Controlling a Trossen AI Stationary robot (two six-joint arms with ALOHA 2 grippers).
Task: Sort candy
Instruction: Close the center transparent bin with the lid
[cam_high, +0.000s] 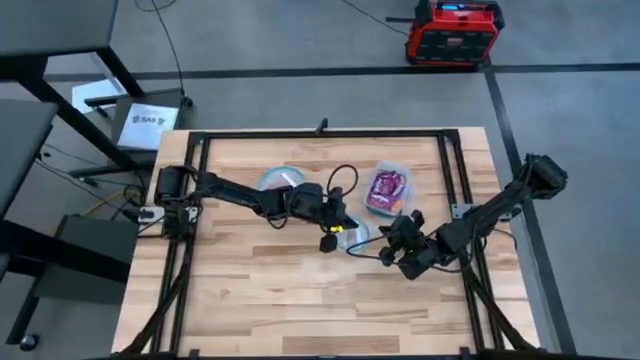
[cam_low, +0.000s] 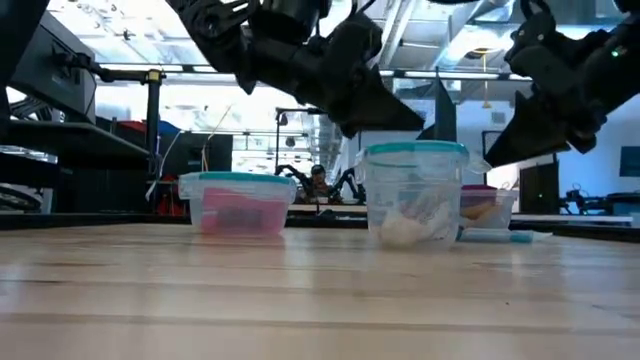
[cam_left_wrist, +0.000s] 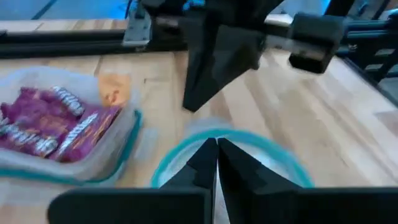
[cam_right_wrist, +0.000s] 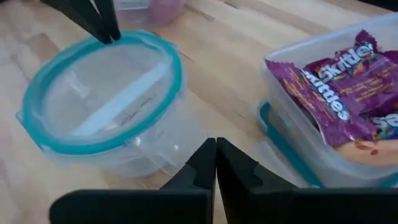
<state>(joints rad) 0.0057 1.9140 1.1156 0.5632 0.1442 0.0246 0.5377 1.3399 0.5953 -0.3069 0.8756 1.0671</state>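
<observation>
- My left tool (cam_high: 328, 240) hung pinched together, empty, directly over the round tub (cam_right_wrist: 102, 93).
- My right tool (cam_high: 401, 243), also pinched together, sat beside that tub.
- Purple candy (cam_right_wrist: 339, 93) lay in the rectangular tub (cam_high: 387, 189) just beyond.

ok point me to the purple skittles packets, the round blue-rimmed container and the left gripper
purple skittles packets (cam_right_wrist: 339, 84): right wrist view, on the top packet's face
round blue-rimmed container (cam_right_wrist: 50, 68): right wrist view, on its teal rim
left gripper (cam_left_wrist: 216, 163): left wrist view, between its shut fingertips
</observation>
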